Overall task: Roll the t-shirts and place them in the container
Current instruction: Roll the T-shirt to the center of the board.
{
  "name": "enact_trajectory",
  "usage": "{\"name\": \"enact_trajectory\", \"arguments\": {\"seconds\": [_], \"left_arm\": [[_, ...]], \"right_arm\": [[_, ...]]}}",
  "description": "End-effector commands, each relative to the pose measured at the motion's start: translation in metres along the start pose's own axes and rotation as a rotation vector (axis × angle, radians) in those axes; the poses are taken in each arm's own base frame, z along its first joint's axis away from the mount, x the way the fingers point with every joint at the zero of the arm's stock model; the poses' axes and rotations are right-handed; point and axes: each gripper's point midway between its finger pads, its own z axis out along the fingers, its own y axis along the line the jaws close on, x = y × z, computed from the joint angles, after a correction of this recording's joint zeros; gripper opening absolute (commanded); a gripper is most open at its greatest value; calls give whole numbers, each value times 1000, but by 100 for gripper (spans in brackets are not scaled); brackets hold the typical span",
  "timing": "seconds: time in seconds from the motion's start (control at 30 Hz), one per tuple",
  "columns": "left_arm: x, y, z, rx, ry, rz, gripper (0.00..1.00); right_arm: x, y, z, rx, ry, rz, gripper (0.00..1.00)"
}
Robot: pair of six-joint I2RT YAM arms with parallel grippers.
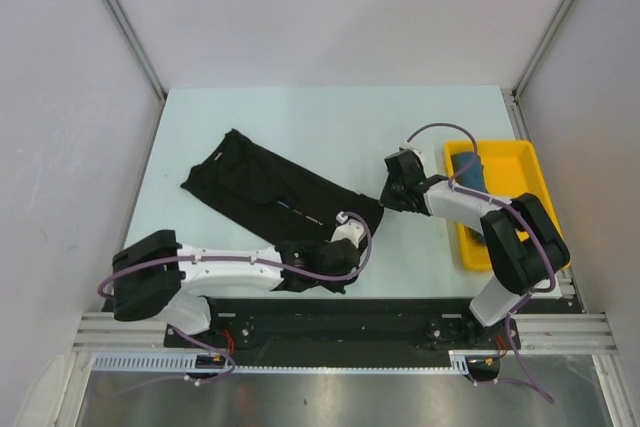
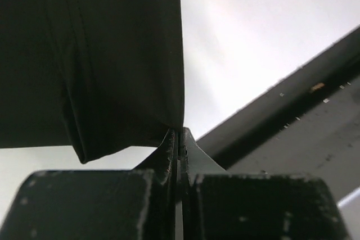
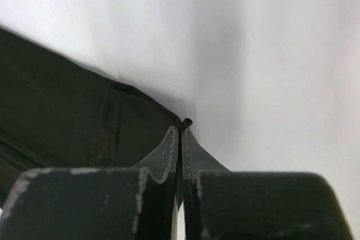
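I have the left gripper (image 2: 179, 134) and right gripper (image 3: 181, 126) clamped on thin hem corners of the black t-shirt (image 1: 255, 187) lying diagonally on the table (image 1: 330, 122); uneven pulling could slip one free.

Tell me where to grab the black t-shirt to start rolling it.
Grip the black t-shirt by the two corners of its short near end, coming from that end. It lies folded in a long strip running away up-left, so a roll would start there. The left gripper and right gripper have jaws shut on those corners.
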Motion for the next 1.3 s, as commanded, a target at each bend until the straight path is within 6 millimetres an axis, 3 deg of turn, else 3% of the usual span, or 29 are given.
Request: {"name": "enact_trajectory", "arguments": {"seconds": [0.0,0.3,0.67,0.87,0.97,1.1,1.27], "left_arm": [[11,-30,-5,173,41,-111,0],[12,-15,-9,300,26,-280,0],[2,7,-18,348,-17,-362,0],[3,27,-13,319,-12,-414,0],[5,39,-10,267,-12,-429,0],[10,50,-5,222,3,-436,0],[10,57,-2,191,5,-464,0]], "right_arm": [[-2,-21,-11,91,-9,-29,1],[-9,-1,-12,37,-25,-2,4],[-26,43,-9,-17,-50,-6,7],[-22,53,5,-1,-29,-17,11],[-22,55,9,-4,-26,-17,18],[-25,58,6,-10,-40,-22,34],[-38,64,-14,-29,-85,-37,43]]}}
